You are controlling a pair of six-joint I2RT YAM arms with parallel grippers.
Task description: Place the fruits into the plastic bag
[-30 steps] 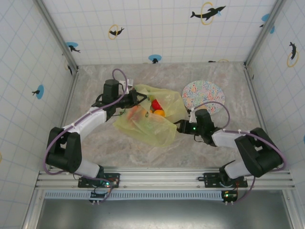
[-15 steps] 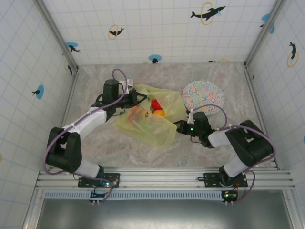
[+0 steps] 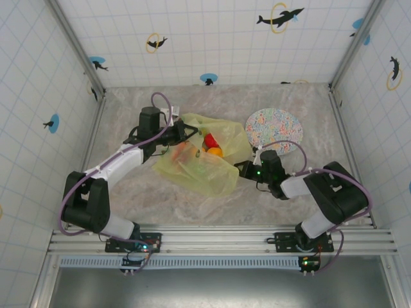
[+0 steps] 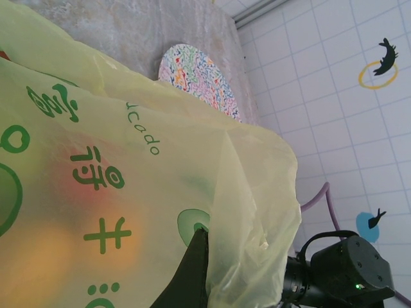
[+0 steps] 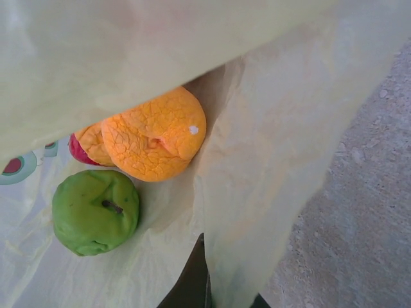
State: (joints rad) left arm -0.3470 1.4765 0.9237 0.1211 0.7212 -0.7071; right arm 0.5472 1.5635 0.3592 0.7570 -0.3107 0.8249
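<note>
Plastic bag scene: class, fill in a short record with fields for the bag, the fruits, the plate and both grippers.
bag: plastic bag, yellow-green, lying crumpled mid-table
fruits: orange fruit, green apple and red fruit inside the bag
plate: speckled plate, right of the bag
left arm: left gripper shut on the bag's far-left edge
right arm: right gripper shut on the bag's right edge

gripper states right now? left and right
Left gripper: closed, pinching the plastic bag at its left edge.
Right gripper: closed, pinching the bag's right edge.
</note>
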